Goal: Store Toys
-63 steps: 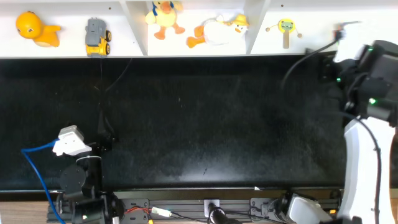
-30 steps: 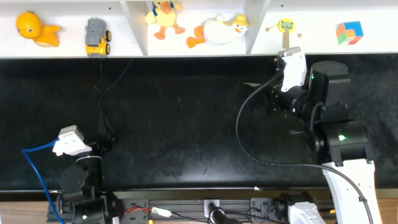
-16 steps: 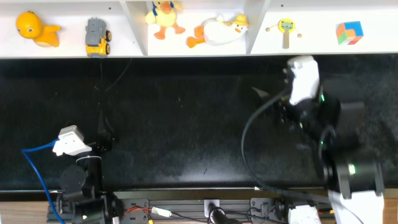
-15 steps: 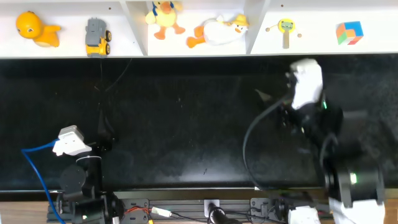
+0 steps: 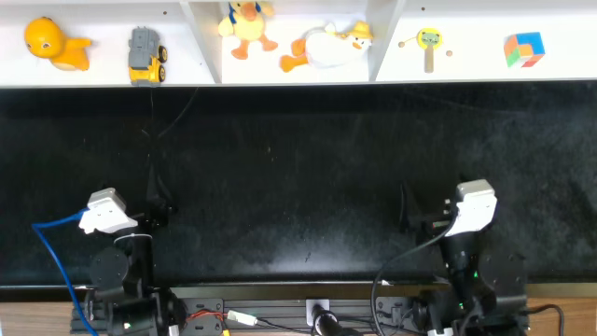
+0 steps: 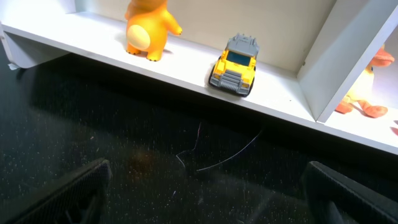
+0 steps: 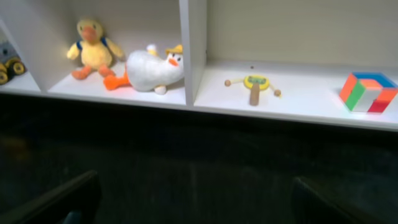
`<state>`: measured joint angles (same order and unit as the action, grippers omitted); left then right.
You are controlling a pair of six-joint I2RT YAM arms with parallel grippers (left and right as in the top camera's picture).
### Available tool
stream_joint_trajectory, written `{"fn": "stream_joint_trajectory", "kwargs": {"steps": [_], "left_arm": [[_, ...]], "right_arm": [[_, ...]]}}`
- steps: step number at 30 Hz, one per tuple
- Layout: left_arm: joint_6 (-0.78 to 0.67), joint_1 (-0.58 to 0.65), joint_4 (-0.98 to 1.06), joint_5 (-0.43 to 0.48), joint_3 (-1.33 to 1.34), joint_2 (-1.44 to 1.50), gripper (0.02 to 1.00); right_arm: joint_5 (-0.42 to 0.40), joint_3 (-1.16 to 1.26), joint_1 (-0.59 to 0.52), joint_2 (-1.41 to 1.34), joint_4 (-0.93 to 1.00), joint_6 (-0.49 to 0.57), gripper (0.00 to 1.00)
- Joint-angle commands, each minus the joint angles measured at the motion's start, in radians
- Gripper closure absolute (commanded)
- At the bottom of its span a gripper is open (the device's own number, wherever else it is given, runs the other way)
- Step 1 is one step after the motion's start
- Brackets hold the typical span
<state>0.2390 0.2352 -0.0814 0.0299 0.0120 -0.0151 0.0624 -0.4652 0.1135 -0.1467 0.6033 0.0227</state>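
From above, the white shelf (image 5: 187, 77) along the far side of the black tabletop (image 5: 298, 168) carries six toys in three compartments. An orange plastic duck (image 5: 51, 42) and a yellow-and-grey toy truck (image 5: 146, 54) are at the left. A yellow plush duckling (image 5: 247, 23) and a white plush goose (image 5: 326, 49) lying on its side are in the middle. A small wooden rattle with a yellow-green head (image 5: 428, 44) and a multicoloured cube (image 5: 523, 49) are at the right. The left gripper (image 5: 155, 211) and the right gripper (image 5: 409, 207) sit low near their arms' bases, well apart from the shelf. In the left wrist view the left gripper's fingers (image 6: 81, 186) stand wide apart with nothing between them, facing the truck and the orange duck, both upright on the shelf. In the right wrist view the right gripper's fingers (image 7: 56, 202) are likewise spread and hold nothing. Ahead, the duckling sits upright with the goose just beside it, and the rattle and cube lie well apart in the neighbouring compartment. Every toy I can see is already on the shelf, so I judge the storing done, the left arm parked and the right arm still moving back toward its base. The next move seems to call for no grasp, only for the arms to rest clear of the shelf.
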Motion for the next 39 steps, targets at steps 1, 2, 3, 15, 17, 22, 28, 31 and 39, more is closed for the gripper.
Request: {"fn": "stream_joint_trajectory", "kwargs": {"steps": [1,2,3,15,17,22,28,31,39], "left_arm": [[0.017,-0.006,0.0,0.002,-0.004,0.012,0.023],[0.017,-0.006,0.0,0.002,-0.004,0.012,0.02],[0.017,-0.006,0.0,0.002,-0.004,0.012,0.02],[0.017,-0.006,0.0,0.002,-0.004,0.012,0.02],[0.017,-0.006,0.0,0.002,-0.004,0.012,0.02],[0.017,-0.006,0.0,0.002,-0.004,0.012,0.023],[0.017,-0.006,0.0,0.002,-0.004,0.012,0.02],[0.017,-0.006,0.0,0.002,-0.004,0.012,0.02],[0.017,-0.006,0.0,0.002,-0.004,0.012,0.02]], "right_arm": [[-0.01,0.084,0.002,0.081,-0.048,-0.106,0.005],[-0.01,0.104,0.002,0.092,-0.062,-0.106,0.005],[-0.01,0.124,0.002,0.103,-0.075,-0.106,0.005],[0.024,0.361,0.002,0.144,-0.368,-0.107,0.005],[0.059,0.428,0.002,0.144,-0.494,-0.107,0.005],[0.094,0.461,0.003,0.144,-0.547,-0.109,0.007],[0.093,0.461,0.003,0.144,-0.541,-0.109,0.005],[0.093,0.461,0.003,0.144,-0.54,-0.109,0.005],[0.093,0.461,0.003,0.143,-0.54,-0.109,0.007]]}}
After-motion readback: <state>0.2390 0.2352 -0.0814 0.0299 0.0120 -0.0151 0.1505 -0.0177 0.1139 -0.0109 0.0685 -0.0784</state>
